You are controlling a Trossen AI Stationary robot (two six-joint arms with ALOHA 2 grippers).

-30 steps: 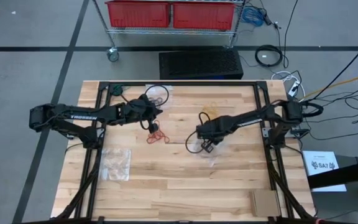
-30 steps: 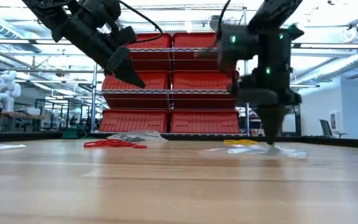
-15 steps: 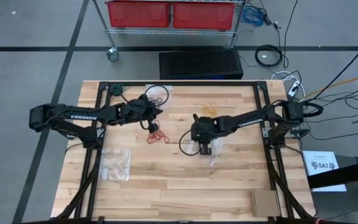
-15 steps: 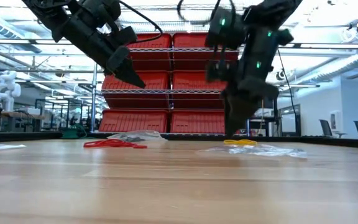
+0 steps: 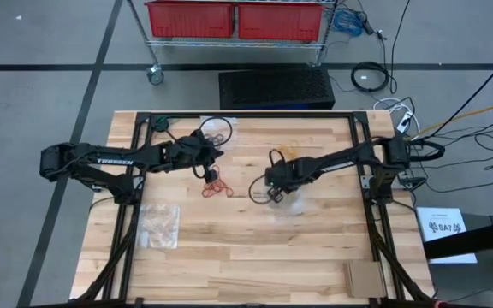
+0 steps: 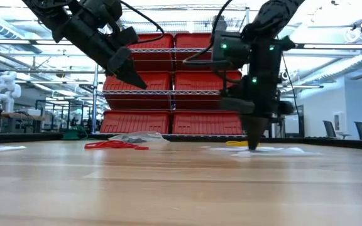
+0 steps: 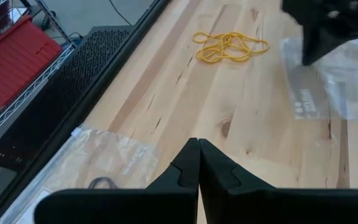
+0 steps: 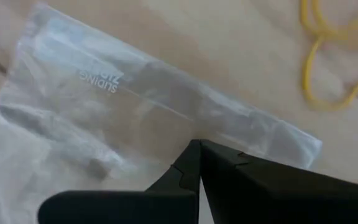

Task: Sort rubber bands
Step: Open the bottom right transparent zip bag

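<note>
right end effector (image 6: 252,145) pressed together, tip down on a clear bag (image 8: 104,118) mid surface (image 5: 246,257). left end effector (image 6: 137,82) also pressed together, raised above red rubber bands (image 5: 215,187); yellow rubber bands (image 7: 229,46) lie near the bag.

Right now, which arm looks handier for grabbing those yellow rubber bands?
Probably the right. Its right gripper, shut, is down at the clear bag, with the yellow rubber bands lying just beside. The left gripper, also shut, hangs high, farther off, near the red rubber bands.
</note>
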